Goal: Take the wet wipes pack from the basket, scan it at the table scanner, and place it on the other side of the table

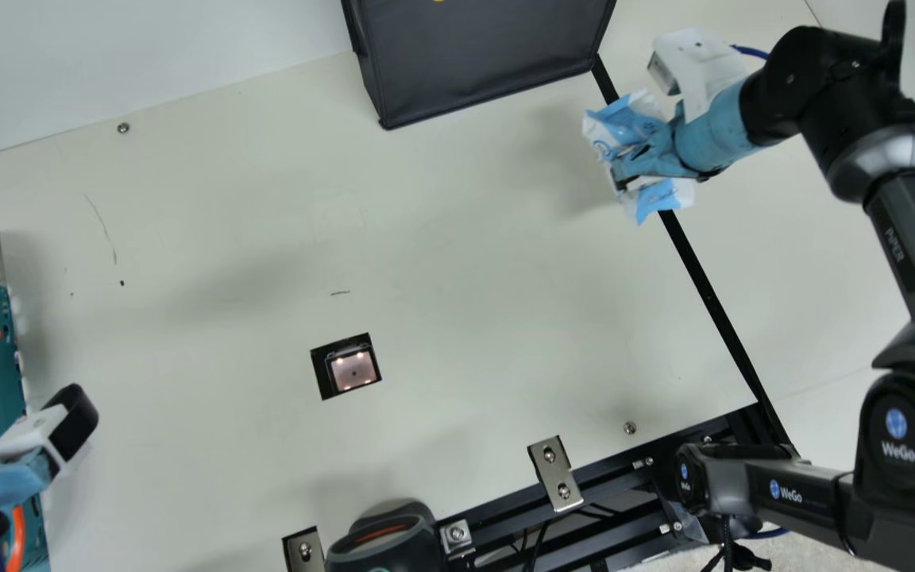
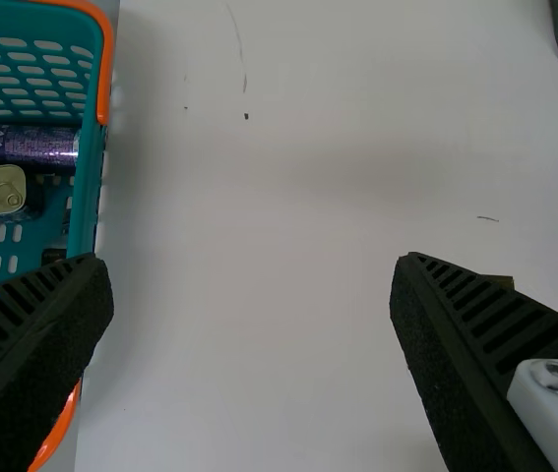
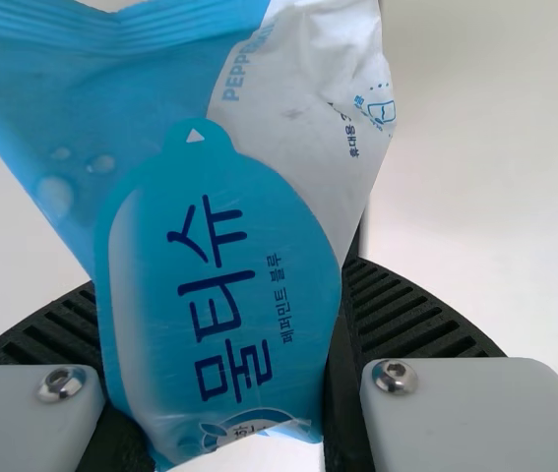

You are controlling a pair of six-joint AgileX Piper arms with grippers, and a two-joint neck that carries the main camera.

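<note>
Pinching crinkled wipes pack (image 3: 219, 265), ribbed right claw (image 1: 631, 168)

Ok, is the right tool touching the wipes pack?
Touching. The right wrist view shows the wipes pack pinched between the two black fingers of the right tool.

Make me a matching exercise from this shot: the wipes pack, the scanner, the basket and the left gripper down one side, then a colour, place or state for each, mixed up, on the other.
Things
1. Wet wipes pack
2. Table scanner
3. Left gripper
4. Basket

Descriptions
A. Lit up, set into the tabletop
B. Teal and orange
C. Blue and white, held by the right gripper
D. Open, with nothing between its fingers

Right pairs: 1-C, 2-A, 3-D, 4-B
</note>
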